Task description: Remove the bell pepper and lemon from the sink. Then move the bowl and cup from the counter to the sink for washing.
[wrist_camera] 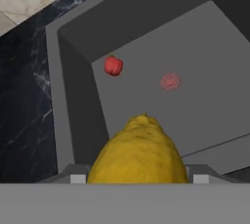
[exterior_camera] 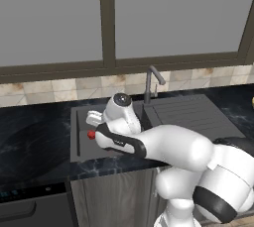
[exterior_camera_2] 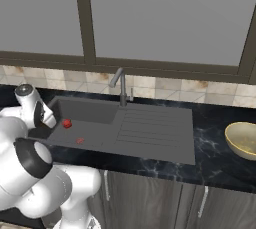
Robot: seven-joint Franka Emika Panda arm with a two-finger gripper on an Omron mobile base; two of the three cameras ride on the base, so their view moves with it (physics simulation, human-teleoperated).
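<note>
The gripper point(wrist_camera: 138, 181) is clamped on the lemon point(wrist_camera: 139, 152). The lemon sits between the two fingers and pokes out in front of them, with its long way pointing forward, away from the hand. The hand hangs over the left part of the sink point(wrist_camera: 205, 32), above the basin floor. The lemon is up off the floor, so it looks lifted. The black counter point(wrist_camera: 27, 100) lies just past the basin's side wall, close to the hand. I think the next move is to carry the lemon over that wall and set it down there. The red bell pepper point(wrist_camera: 113, 65) lies on the basin floor, ahead of the lemon, near the round drain spot point(wrist_camera: 170, 81). The gold bowl point(exterior_camera_2: 242, 140) waits on the counter, far off on the right side.
</note>
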